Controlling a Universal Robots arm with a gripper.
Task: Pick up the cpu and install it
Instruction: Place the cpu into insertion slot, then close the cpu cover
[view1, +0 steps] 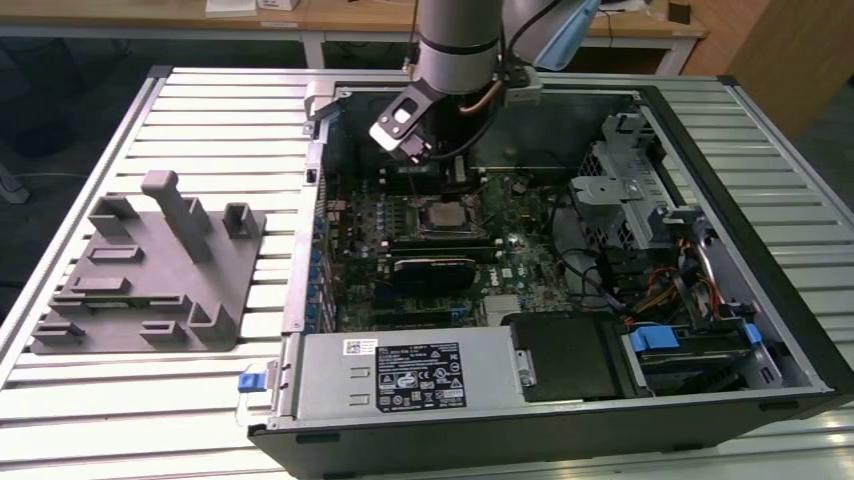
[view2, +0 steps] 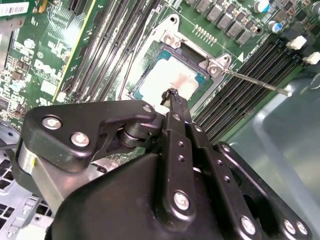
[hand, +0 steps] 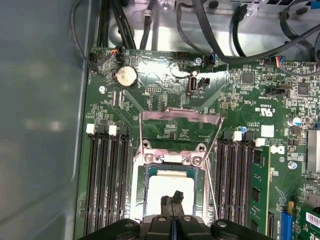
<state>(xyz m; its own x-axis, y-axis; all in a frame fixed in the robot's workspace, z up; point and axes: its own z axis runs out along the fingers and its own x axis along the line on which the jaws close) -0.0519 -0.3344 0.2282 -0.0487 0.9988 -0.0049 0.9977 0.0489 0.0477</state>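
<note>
We see the arm reaching down into an open computer case (view1: 747, 250) on a slatted tabletop (view1: 214, 110). The cpu (hand: 167, 186) lies flat in its socket (hand: 172, 158) on the motherboard (hand: 165, 95), between banks of memory slots, with the retention frame (hand: 180, 115) tipped open. The end effector (hand: 175, 197) hangs over the cpu, fingertips pressed together with nothing between them; we cannot tell whether they touch it. A grey tray (view1: 147, 270) sits on the tabletop, on the exterior view's left of the case.
</note>
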